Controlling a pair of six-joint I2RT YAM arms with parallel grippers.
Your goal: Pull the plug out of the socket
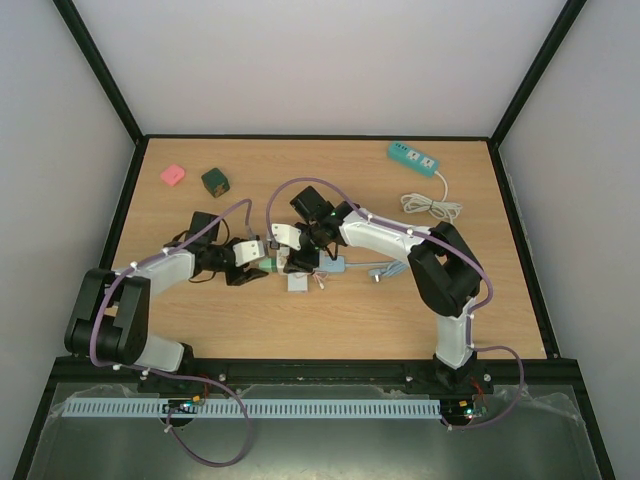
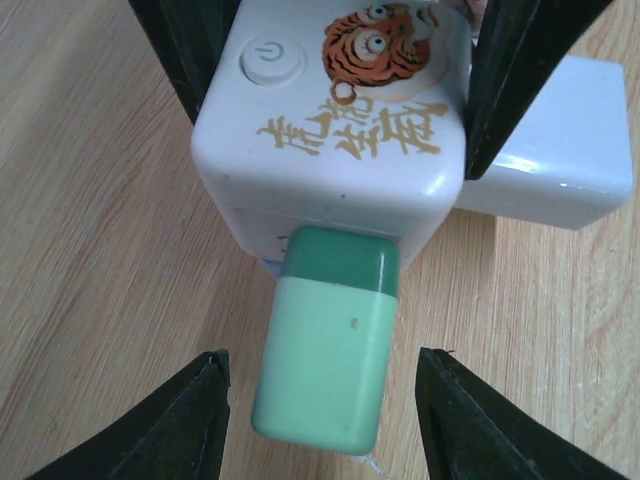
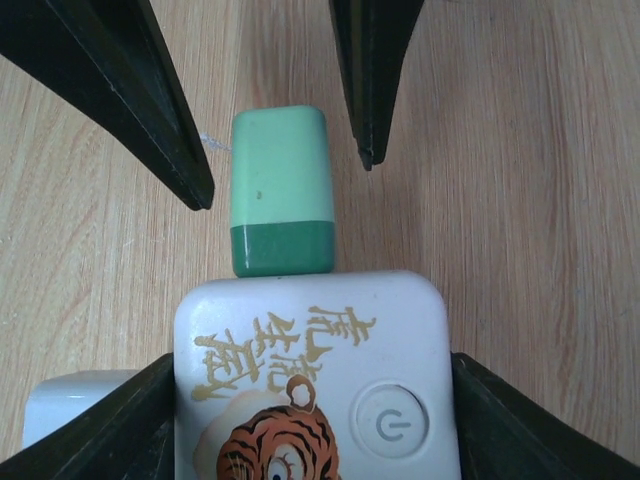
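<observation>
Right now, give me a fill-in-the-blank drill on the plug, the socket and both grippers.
1. The plug seated in the socket cube is coloured ____.
2. The animal printed on the socket cube is a ____.
3. The left gripper straddles the plug with its jaws ____.
4. The right gripper clamps the socket cube, whose top bears a round ____ button.

Missing words: green; tiger; open; power.

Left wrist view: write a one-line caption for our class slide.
Left pincer open astride the plug, which sits in the tiger-print socket clamped by the right pincer.
</observation>
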